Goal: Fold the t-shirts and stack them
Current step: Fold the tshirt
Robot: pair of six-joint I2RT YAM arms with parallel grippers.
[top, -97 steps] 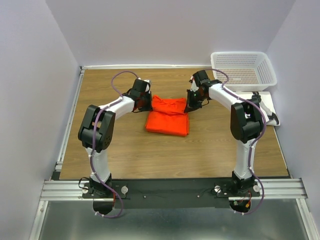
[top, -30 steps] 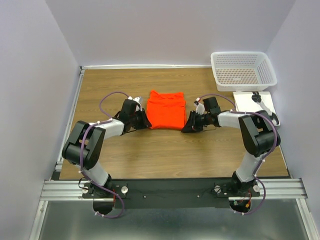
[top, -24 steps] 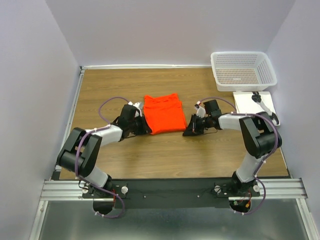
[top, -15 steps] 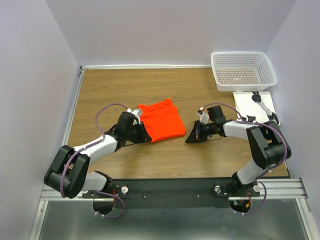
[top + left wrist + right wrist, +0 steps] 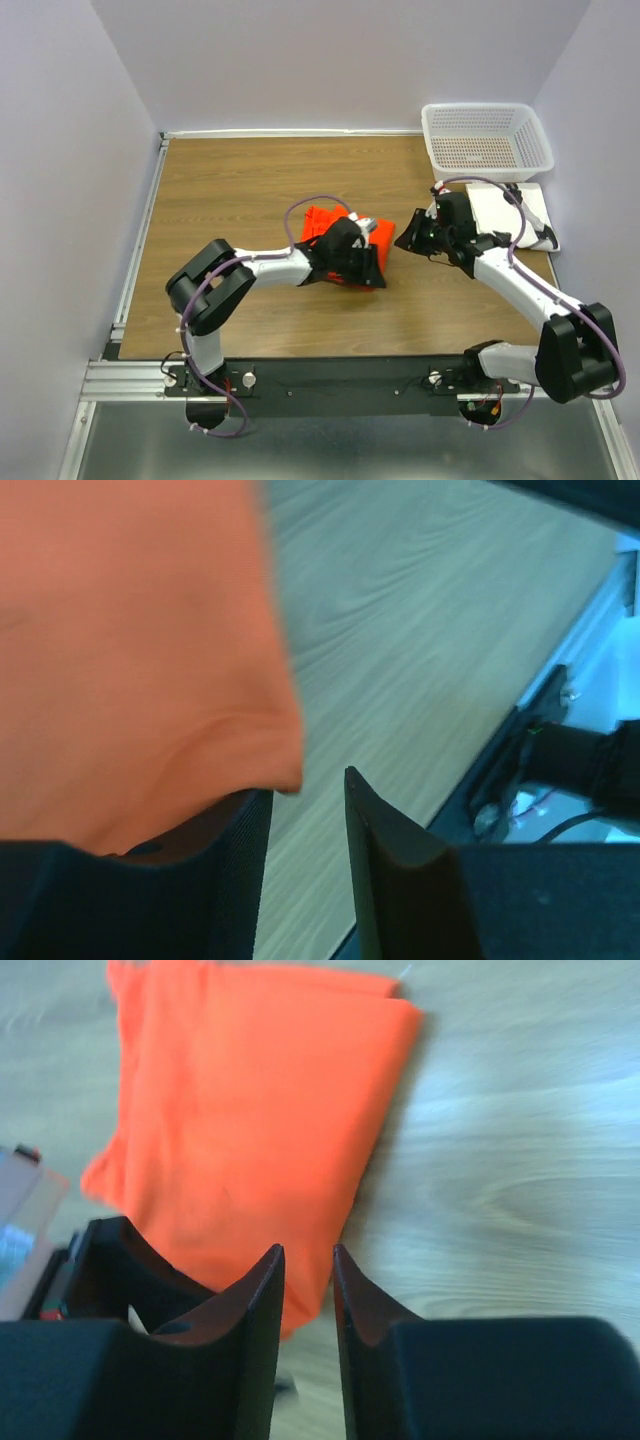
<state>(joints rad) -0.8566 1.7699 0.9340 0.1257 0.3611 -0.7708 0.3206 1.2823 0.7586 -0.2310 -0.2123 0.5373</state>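
The left jaws are standing slightly apart, bare wood showing between them, gripping nothing and resting at the t-shirt's edge. The right jaws are likewise narrowly apart and empty, pointing at the t-shirt from the basket's side. The left arm has just swung across the folded t-shirt while the right arm is retreating toward the basket. The t-shirt, lying on the surface well away from the basket, has slid and turned, so it is probably being repositioned for stacking. No writing is showing.
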